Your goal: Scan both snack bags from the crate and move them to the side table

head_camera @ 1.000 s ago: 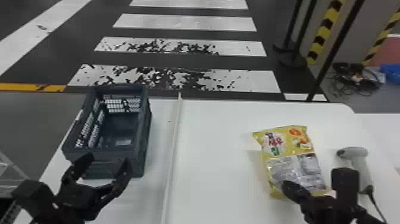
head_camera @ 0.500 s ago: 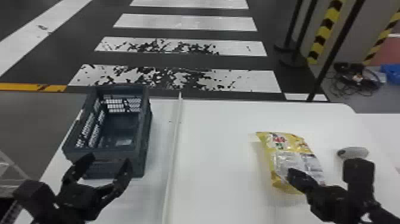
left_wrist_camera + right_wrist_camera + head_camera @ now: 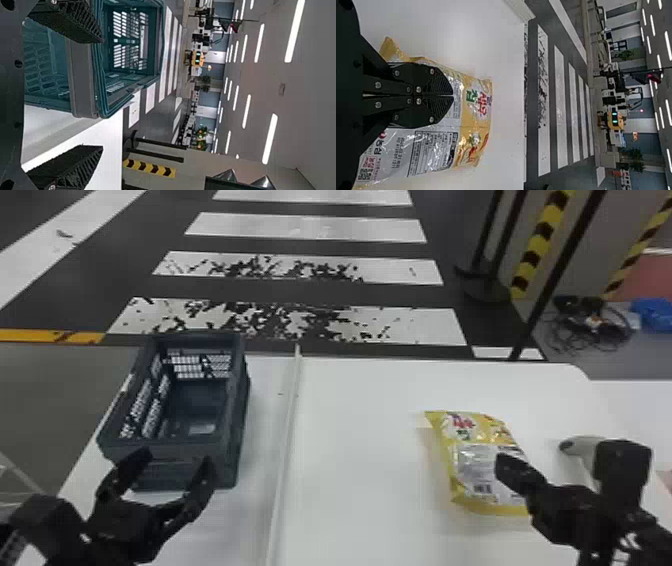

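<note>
A yellow and silver snack bag (image 3: 480, 465) is tilted over the white table's right half. My right gripper (image 3: 510, 470) is at the bag's near right part. In the right wrist view, that gripper (image 3: 453, 95) has its fingers together on the snack bag (image 3: 474, 103), whose printed side spreads to both sides of them. The dark crate (image 3: 175, 450) stands at the left of the table. Parked at its near side is my left gripper (image 3: 172, 467), open and holding nothing. In the left wrist view, the left gripper (image 3: 102, 95) has its fingers apart beside the crate (image 3: 85, 79).
A grey and white handheld scanner (image 3: 582, 450) lies right of the bag, partly behind the right arm. A raised white strip (image 3: 285, 440) runs from front to back on the table between crate and bag. Black posts and coiled cables (image 3: 590, 322) are on the floor beyond.
My right gripper has moved mainly upward. The snack bag has turned and tilted, showing more of its silver side. The left arm and the crate have kept still.
</note>
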`<state>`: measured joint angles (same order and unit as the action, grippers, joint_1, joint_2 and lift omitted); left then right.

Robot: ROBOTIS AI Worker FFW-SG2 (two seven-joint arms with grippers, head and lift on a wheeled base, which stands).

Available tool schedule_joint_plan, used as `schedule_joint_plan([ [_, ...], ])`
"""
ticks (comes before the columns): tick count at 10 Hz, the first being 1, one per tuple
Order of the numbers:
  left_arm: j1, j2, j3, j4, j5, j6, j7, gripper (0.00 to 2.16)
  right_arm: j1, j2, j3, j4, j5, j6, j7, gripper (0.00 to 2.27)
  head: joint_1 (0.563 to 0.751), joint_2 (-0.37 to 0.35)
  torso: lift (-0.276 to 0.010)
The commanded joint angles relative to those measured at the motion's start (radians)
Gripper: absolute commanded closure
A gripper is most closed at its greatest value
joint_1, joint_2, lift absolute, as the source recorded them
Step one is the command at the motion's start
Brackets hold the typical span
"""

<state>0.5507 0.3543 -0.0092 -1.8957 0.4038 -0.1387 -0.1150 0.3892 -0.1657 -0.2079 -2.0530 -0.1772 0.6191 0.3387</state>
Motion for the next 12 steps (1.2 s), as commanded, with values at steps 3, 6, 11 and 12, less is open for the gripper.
schedule_joint_plan([
  [3,0.0,0.0,0.0,0.001,0.0,0.0,0.0,0.04,0.007,-0.005,-0.039,-0.006,-0.007,0.012,0.006,2.2,0.695,-0.061,-0.099],
  [6,-0.001,-0.001,0.002,0.006,0.0,0.0,0.0,0.04,0.04,0.0,0.042,0.001,0.008,0.021,0.023,2.2,0.695,-0.049,-0.099],
  [11,-0.001,-0.001,0.002,0.007,0.001,0.0,0.0,0.04,-0.003,-0.002,0.087,0.109,0.035,0.028,0.031,2.2,0.695,0.015,-0.099],
  [12,-0.003,-0.001,0.0,0.009,0.001,0.0,0.0,0.04,0.005,-0.002,0.087,0.109,0.036,0.028,0.032,2.2,0.695,0.016,-0.099],
])
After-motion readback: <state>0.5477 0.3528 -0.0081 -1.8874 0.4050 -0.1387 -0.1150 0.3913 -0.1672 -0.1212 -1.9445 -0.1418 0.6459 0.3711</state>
